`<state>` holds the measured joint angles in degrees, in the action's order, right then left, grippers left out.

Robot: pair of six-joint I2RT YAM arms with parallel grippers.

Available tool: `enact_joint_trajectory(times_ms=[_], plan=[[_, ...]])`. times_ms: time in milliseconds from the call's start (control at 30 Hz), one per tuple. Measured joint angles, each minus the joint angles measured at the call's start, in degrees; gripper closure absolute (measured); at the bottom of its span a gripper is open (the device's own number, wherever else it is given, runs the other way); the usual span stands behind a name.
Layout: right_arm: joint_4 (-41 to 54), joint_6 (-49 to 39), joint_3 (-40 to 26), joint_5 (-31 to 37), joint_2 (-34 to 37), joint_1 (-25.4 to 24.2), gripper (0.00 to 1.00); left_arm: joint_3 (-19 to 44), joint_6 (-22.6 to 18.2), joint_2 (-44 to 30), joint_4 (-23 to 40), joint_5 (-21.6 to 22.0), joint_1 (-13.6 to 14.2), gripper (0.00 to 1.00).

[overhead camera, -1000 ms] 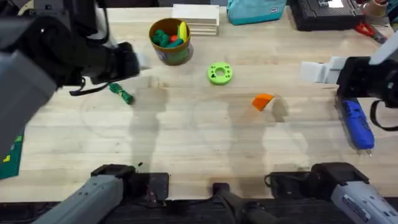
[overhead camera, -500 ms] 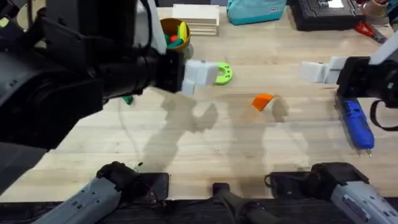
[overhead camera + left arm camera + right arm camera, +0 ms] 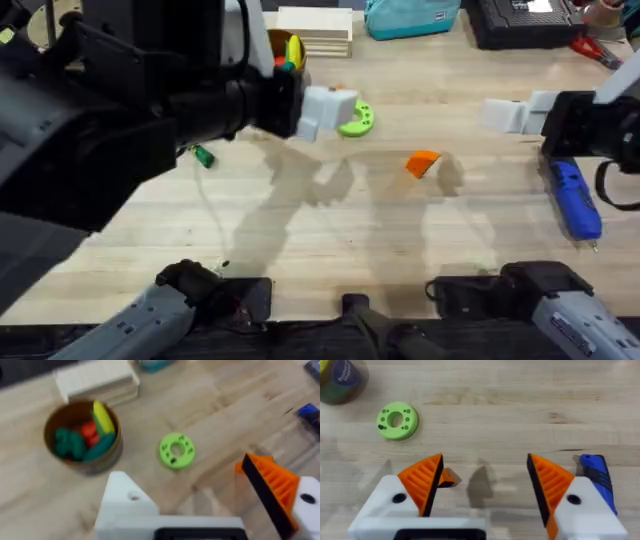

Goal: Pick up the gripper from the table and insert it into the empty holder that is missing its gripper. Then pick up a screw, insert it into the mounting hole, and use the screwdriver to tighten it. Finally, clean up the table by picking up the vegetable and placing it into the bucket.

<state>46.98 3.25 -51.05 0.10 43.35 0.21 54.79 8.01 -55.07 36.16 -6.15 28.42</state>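
— Lying loose on the table (image 3: 330, 230), the gripper (image 3: 422, 163) pad is seen as a small orange ribbed wedge, well apart from the bucket (image 3: 82, 437).

— Left gripper (image 3: 210, 497): spread wide, nothing held; one finger is a bare white holder (image 3: 125, 502), the other is fitted with an orange pad.

— Right gripper (image 3: 482, 485): parted wide, nothing held, the screwdriver (image 3: 575, 200) just beside it.

bucket (image 3: 82, 440): holds green, red, yellow toys
green disc (image 3: 176, 450): flat on table (image 3: 225, 405), beside bucket
holder (image 3: 127, 505): bare white
left gripper (image 3: 200, 500): 1 orange pad, jaws apart
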Motion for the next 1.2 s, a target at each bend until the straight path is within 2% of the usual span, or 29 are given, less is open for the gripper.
enact_joint_trajectory(times_ms=[133,300,433,633,667,767,800,900,1067,1200], plan=[[0.0,0.0,0.0,0.0,0.0,0.0,0.012,-6.2,-5.0,2.8,-12.7,0.0,1.2,0.014],[0.0,0.0,0.0,0.0,0.0,0.0,0.011,-21.9,-8.9,13.2,-30.7,0.0,2.7,0.014],[0.0,0.0,0.0,0.0,0.0,0.0,0.012,-33.2,-10.1,22.9,-38.1,0.0,3.5,0.014],[0.0,0.0,0.0,0.0,0.0,0.0,0.012,-43.6,-10.7,34.7,-39.5,0.0,3.7,0.014],[0.0,0.0,0.0,0.0,0.0,0.0,0.013,-46.3,-10.9,39.2,-39.6,0.4,3.7,0.014],[0.0,0.0,0.0,0.0,0.0,0.0,0.012,-49.0,-10.9,43.5,-39.8,1.3,3.7,0.013],[0.0,0.0,0.0,0.0,0.0,0.0,0.012,-51.8,-11.1,48.1,-39.8,1.5,3.4,0.014],[0.0,0.0,0.0,0.0,0.0,0.0,0.012,-54.0,-11.1,52.9,-38.0,1.5,2.6,0.014],[0.0,0.0,0.0,0.0,0.0,0.0,0.013,-54.4,-11.1,54.6,-36.4,1.9,1.4,0.013],[0.0,0.0,0.0,0.0,0.0,0.0,0.013,-54.4,-11.0,54.7,-31.5,2.1,1.4,0.014]])
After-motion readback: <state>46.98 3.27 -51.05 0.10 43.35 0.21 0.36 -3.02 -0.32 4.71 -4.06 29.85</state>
